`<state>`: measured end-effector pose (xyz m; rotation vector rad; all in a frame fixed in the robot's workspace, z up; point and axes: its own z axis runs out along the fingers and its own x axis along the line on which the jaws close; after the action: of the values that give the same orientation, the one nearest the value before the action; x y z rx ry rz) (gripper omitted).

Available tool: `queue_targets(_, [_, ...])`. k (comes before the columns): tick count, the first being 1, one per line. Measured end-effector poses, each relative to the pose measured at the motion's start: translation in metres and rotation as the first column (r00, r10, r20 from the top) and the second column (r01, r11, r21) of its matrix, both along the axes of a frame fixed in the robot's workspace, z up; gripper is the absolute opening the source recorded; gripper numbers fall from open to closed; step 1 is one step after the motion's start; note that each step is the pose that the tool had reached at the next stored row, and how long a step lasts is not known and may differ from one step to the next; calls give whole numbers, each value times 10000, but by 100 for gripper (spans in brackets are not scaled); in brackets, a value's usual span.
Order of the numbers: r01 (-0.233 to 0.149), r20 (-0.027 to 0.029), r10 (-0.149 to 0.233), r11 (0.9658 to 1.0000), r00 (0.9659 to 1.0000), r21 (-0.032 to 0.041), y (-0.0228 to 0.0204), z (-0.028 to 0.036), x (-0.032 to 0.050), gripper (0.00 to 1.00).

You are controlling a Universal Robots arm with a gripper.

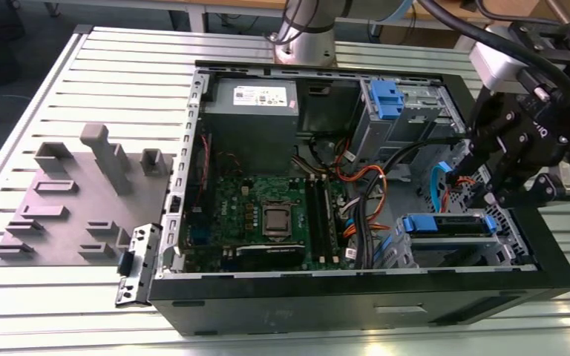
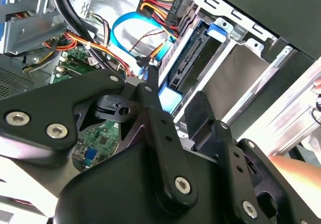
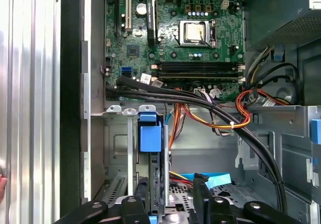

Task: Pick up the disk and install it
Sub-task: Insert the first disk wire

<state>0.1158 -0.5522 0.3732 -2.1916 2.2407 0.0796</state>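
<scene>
An open black computer case (image 1: pixel 364 308) lies on its side on a slatted metal worktop (image 1: pixel 116 52). Inside it, a green circuit board (image 1: pixel 265 215) sits beside a grey power-supply box (image 1: pixel 253 111), with orange and black cables (image 1: pixel 364 178) running across between them. On the exterior view's left, a grey plate with upright blocks (image 1: pixel 67 208) rests on the worktop, and a small metal bracket (image 1: pixel 139 263) sits against the case's corner.
</scene>
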Motion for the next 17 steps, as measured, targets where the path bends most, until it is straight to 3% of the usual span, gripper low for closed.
queue_targets(6, [0, 0, 0, 10000, 10000, 15, 29, -29, 0, 48])
queue_targets(11, [0, 1, 0, 10000, 10000, 47, 106, -42, 0, 48])
queue_targets(17, [0, 4, 0, 10000, 10000, 83, 149, -91, -2, 48])
